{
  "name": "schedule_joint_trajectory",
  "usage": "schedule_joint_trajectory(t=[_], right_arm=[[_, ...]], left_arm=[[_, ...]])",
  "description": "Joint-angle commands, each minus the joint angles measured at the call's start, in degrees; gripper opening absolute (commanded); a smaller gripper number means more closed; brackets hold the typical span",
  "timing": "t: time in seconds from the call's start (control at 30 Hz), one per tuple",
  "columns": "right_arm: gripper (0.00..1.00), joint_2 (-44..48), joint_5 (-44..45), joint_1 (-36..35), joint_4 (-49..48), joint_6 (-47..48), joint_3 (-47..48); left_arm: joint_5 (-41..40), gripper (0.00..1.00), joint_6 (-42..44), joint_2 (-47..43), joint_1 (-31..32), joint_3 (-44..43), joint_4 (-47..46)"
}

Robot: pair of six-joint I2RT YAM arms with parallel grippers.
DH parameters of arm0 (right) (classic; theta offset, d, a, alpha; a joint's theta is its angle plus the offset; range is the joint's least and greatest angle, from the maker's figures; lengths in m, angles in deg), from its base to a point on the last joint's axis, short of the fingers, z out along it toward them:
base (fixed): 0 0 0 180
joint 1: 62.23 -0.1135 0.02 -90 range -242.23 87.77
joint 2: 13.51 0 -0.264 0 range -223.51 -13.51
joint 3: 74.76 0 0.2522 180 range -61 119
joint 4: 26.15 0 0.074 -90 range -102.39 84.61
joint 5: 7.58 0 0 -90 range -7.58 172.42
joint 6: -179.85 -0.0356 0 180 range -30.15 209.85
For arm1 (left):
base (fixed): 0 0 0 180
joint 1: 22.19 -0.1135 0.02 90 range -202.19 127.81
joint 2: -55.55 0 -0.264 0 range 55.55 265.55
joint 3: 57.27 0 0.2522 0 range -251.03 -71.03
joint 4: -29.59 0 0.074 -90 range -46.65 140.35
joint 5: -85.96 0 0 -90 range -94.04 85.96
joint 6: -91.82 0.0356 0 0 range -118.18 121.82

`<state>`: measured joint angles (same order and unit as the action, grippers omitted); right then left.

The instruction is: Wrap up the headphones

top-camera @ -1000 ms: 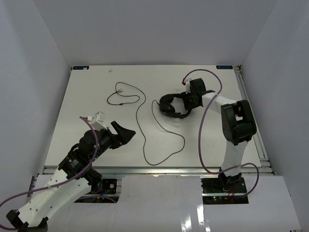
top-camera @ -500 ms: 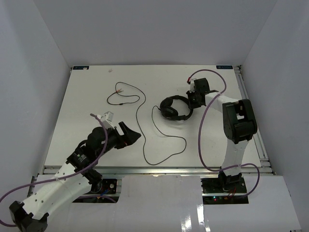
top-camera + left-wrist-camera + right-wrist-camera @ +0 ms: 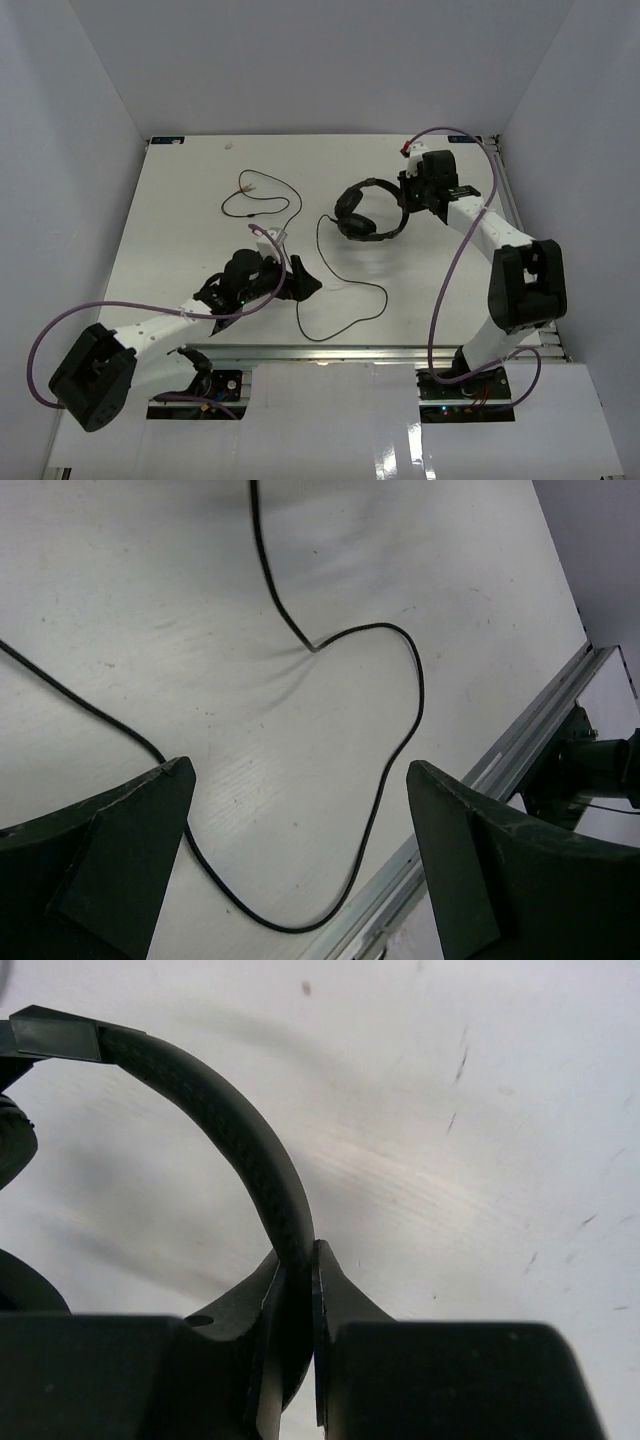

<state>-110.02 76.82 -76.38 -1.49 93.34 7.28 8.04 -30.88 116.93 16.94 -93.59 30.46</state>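
Observation:
The black headphones hang from my right gripper, which is shut on the thin headband; one earcup shows at the left edge of the right wrist view. The long black cord trails from the earcups across the table, loops near the front edge and runs back to its plug end at the far left. My left gripper is open and empty, low over the cord loop, with its fingers on either side of the cord.
Thick purple robot cables arc beside the right arm and behind the left arm. The table's metal front rail lies close under the left gripper. White walls enclose the table on three sides.
My left arm has swung right and forward, over the cord loop. My right gripper has moved the headphones slightly right and raised them, so they now hang by the headband.

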Motion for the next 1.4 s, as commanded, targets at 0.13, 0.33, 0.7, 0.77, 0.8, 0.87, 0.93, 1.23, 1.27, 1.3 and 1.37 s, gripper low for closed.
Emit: schedule_joint_trajectory(t=[0.13,0.33,0.7,0.77,0.8,0.87,0.93,1.23,1.27,1.3,1.37], right_arm=[[0.08,11.44,-6.23,0.18,-2.34,-2.93,-2.34],[0.08,15.68,-6.27,0.18,-1.64,-4.34,-2.31],[0.08,20.95,-18.12,4.66,-11.59,-5.06,-7.95],[0.08,20.85,-17.75,4.66,-11.22,-6.56,-7.29],[0.08,21.13,-17.47,4.66,-11.05,-7.25,-6.86],[0.08,21.87,-16.90,4.61,-10.99,-7.92,-6.43],[0.08,22.48,-16.07,4.62,-10.99,-8.48,-6.23],[0.08,24.86,-9.66,4.66,-8.09,-10.45,-7.13],[0.08,25.05,-9.79,4.66,-8.06,-10.78,-7.22],[0.08,25.22,-10.18,4.66,-8.01,-11.19,-7.28],[0.08,25.56,-10.98,4.66,-8.00,-12.68,-7.11]], left_arm=[[-0.99,0.98,1.48,17.71,0.39,-6.01,-23.28],[0.69,0.95,1.35,23.46,1.82,-8.78,-36.09],[-0.04,0.94,3.41,15.07,3.97,2.73,-39.60],[-1.15,0.94,3.67,15.06,4.02,2.25,-39.27],[-1.66,0.94,4.09,15.60,4.02,1.49,-39.18],[-3.44,0.93,4.45,17.09,4.07,0.05,-39.78],[-5.02,0.92,4.53,19.13,4.11,-1.44,-41.25],[-3.10,0.85,2.72,28.27,7.19,-3.76,-52.96],[-3.15,0.83,2.53,28.86,7.67,-3.79,-53.45],[-3.44,0.79,2.47,29.44,8.19,-3.96,-53.63],[-3.44,0.66,2.70,31.21,8.85,-4.88,-53.42]])
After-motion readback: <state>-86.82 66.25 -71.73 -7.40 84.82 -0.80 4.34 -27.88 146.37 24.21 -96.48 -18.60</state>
